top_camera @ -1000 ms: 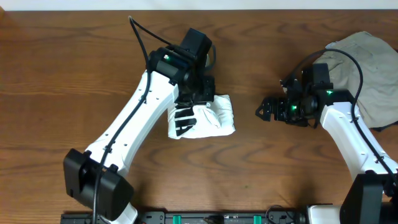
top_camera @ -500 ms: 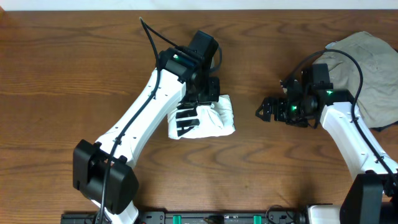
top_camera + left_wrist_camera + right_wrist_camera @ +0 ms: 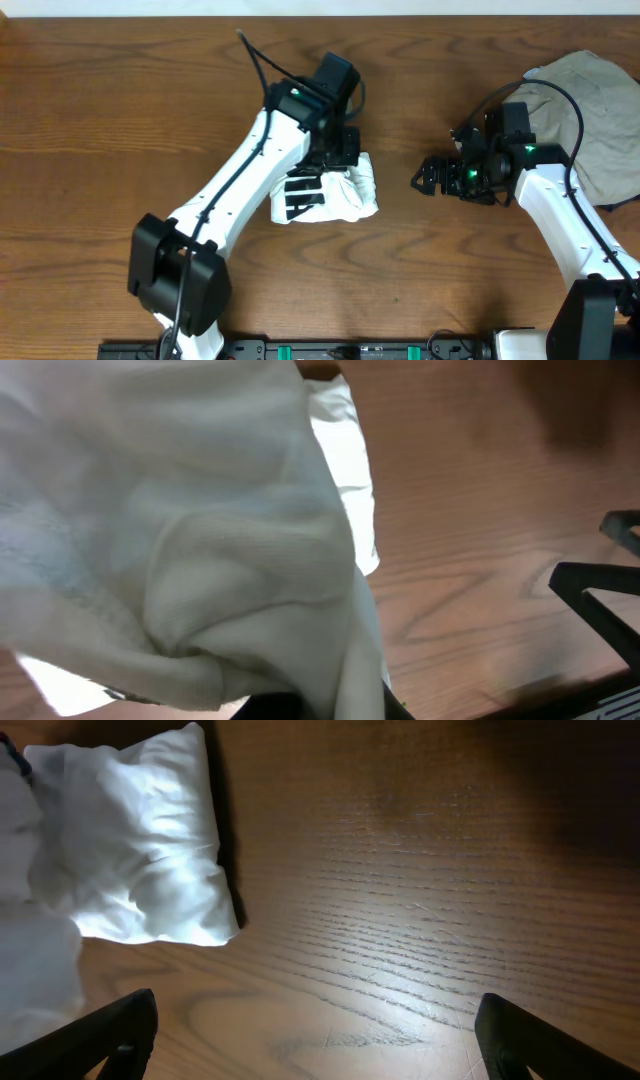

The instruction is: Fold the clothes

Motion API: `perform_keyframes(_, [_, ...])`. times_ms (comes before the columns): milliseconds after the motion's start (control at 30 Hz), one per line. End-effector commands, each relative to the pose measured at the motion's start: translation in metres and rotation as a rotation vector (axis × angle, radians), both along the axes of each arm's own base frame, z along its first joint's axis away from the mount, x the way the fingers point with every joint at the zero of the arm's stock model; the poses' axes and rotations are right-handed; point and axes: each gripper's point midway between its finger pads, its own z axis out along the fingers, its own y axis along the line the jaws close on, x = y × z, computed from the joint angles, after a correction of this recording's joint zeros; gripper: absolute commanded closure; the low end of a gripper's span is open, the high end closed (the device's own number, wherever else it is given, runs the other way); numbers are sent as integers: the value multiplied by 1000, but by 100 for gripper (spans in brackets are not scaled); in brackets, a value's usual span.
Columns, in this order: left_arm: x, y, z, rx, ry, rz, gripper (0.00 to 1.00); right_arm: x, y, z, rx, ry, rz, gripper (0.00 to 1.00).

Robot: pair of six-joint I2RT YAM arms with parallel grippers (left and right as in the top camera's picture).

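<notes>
White garment [image 3: 330, 195] lay bunched into a rough rectangle at center of the overhead view, on the wood surface [image 3: 120, 120]. Black print showed at its left end. Left tool [image 3: 338, 160] sat over the garment's upper edge, touching or right on the cloth.

In the left wrist view cloth filled most of the frame, close to the lens. The right tool showed far right, and the left tool's jaws were nearly shut, pinching the cloth.

Right tool [image 3: 424, 178] hung just right of the garment with its jaws spread wide and nothing between them, only bare wood below. Khaki garment [image 3: 595, 110] lay heaped at upper right, apart from both tools, untouched.

Risks, as judgement:
- The fold looked loose and puffy, so lifting or dragging by one edge could spill the layers open.
- Cloth over the left camera left that arm half blind, so a snagged layer might come up with the tool.
- The right arm was not pinning anything, so the bundle could slide.
</notes>
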Motion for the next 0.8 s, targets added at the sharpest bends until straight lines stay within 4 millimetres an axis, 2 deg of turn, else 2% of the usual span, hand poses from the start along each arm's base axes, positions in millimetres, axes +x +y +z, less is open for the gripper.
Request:
perform_keyframes(0, [0,-7,0,-6,-6,-9,83,-3,5,-1,14,16,-1,1])
perform_keyframes(33, [0,-8,0,-8,-7,-10,75,-3,5,-1,14,16,-1,1])
perform_keyframes(100, [0,-8,0,-8,-7,-10,68,-3,5,-1,14,19,-1,1])
perform_keyframes(133, [0,-8,0,-8,-7,-10,61,-4,4,-1,13,20,-1,1])
perform_keyframes(167, [0,-8,0,-8,-7,-10,49,-4,4,-1,13,24,-1,1])
perform_keyframes(233, [0,-8,0,-8,-7,-10,36,-6,4,-2,13,28,-1,1])
perform_keyframes(333, [0,-8,0,-8,-8,-10,31,-6,4,-2,13,31,-1,1])
perform_keyframes(433, [3,-10,3,-16,-24,-18,30,-6,4,-2,13,30,-1,1])
perform_keyframes(533, [6,-11,14,-31,-66,-56,29,-6,7,0,32,32,0,1])
perform_keyframes(600, [8,-7,27,-44,-99,-56,28,-6,17,5,93,29,15,1])
perform_keyframes(700, [9,13,43,-34,-122,-14,25,-5,35,18,214,3,62,1])
perform_keyframes(767, [10,37,48,3,-116,35,24,-5,47,29,300,-18,98,2])
